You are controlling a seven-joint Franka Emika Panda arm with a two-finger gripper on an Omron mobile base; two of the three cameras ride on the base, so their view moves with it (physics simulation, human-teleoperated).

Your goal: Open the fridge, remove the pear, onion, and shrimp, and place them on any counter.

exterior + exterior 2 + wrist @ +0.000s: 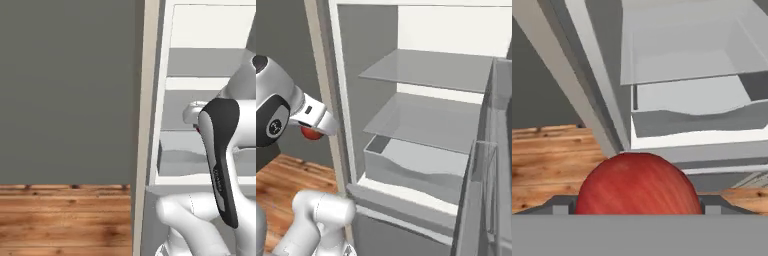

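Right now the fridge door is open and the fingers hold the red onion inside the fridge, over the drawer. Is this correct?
Not quite. The fridge is open and the onion is held, but outside the fridge, left of its frame, over the wooden floor; the right base view shows this.

The fridge (421, 125) is seen standing open — white inside, with two grey shelves and a grey drawer below them. The onion (637, 182), a dark-red streaked ball, is held off the wooden floor just outside the fridge's left edge — gripped between the fingers.
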